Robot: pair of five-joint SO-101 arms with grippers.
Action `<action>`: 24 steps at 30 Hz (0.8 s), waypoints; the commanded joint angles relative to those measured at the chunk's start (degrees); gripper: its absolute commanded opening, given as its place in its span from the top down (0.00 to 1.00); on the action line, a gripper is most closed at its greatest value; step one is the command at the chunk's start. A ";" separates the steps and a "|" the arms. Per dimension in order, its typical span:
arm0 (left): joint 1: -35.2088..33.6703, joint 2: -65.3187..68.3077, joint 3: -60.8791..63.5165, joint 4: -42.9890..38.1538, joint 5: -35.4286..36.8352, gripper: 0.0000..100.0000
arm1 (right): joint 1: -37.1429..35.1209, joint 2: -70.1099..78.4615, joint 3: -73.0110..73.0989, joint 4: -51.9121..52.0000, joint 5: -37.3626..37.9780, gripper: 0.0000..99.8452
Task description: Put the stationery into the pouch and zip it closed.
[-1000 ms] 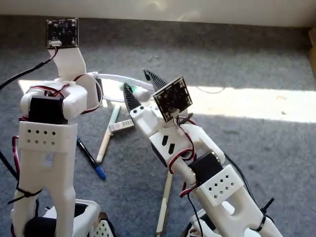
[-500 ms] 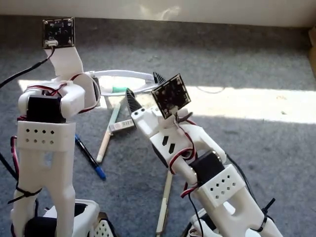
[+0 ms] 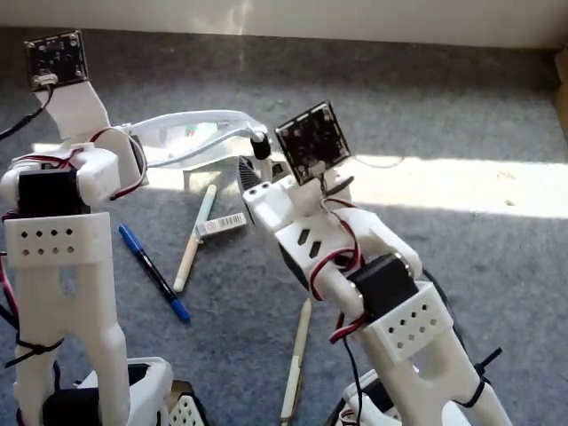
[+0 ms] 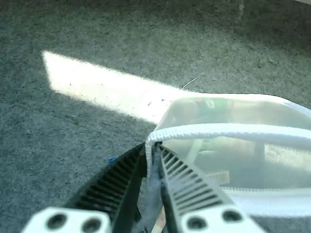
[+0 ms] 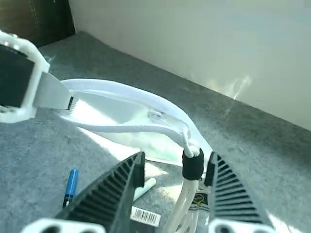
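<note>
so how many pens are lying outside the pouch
3: a blue pen farthest left in the high view, a white pen with a green end beside it near the pouch, a beige pen nearer the camera. Others may be hidden.

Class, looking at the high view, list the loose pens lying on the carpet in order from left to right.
From the left: blue pen → white pen → beige pen.

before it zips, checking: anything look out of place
The pouch hangs open from the left claw, right claw open around its cord strap, yet a blue pen and white pens lie loose on the carpet.
</note>
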 commanded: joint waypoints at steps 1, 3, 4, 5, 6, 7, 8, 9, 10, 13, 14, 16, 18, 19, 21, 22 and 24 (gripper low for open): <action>-0.92 -0.84 -0.84 -0.70 -0.35 0.99 | 0.84 3.03 -9.36 13.23 -0.53 0.85; -0.92 -0.84 -0.84 -0.70 -0.35 0.99 | 0.84 3.47 -11.91 20.53 -0.53 0.85; -0.92 -0.84 -0.84 -0.70 -0.35 0.99 | 0.84 3.30 -12.70 23.52 -0.53 0.85; -0.92 -0.84 -0.84 -0.70 -0.35 0.99 | 0.84 2.86 -13.14 26.33 -1.32 0.85; -0.92 -0.84 -0.84 -0.70 -0.35 0.99 | 0.84 2.33 -13.14 28.88 -3.52 0.85; -0.92 -0.84 -0.84 -0.70 -0.35 0.99 | 0.84 1.71 -13.14 31.16 -6.59 0.85; -0.92 -0.84 -0.84 -0.70 -0.35 0.99 | 0.84 1.27 -13.14 33.36 -9.67 0.85; -0.92 -0.84 -0.84 -0.70 -0.35 0.99 | 0.84 1.01 -13.14 35.56 -12.40 0.85; -0.92 -0.84 -0.84 -0.70 -0.35 0.99 | 0.84 1.01 -13.05 37.76 -14.68 0.85; -0.92 -0.84 -0.84 -0.70 -0.35 0.99 | 0.84 1.36 -11.12 42.51 -21.19 0.85; -0.92 -0.84 -0.84 -0.70 -0.35 0.99 | 0.84 1.63 -9.71 43.21 -23.47 0.85; -0.92 -0.84 -0.75 -0.70 -0.35 0.99 | 0.66 1.71 -5.05 43.21 -27.60 0.85; -0.84 -0.75 -0.75 -0.70 -0.35 0.99 | 0.66 1.98 0.84 40.75 -30.24 0.85; -0.84 -0.75 -0.75 -0.70 -0.35 0.99 | 0.66 2.07 3.82 38.73 -31.03 0.85; -0.84 -0.66 -0.75 -0.70 -0.35 0.99 | 0.66 1.63 9.71 33.63 -32.35 0.85; -0.84 -0.66 -0.75 -0.70 -0.35 0.99 | 0.66 1.54 12.35 31.34 -32.88 0.85; -0.84 -0.48 -0.66 -0.70 -0.35 0.99 | 0.66 1.45 16.84 27.47 -33.76 0.85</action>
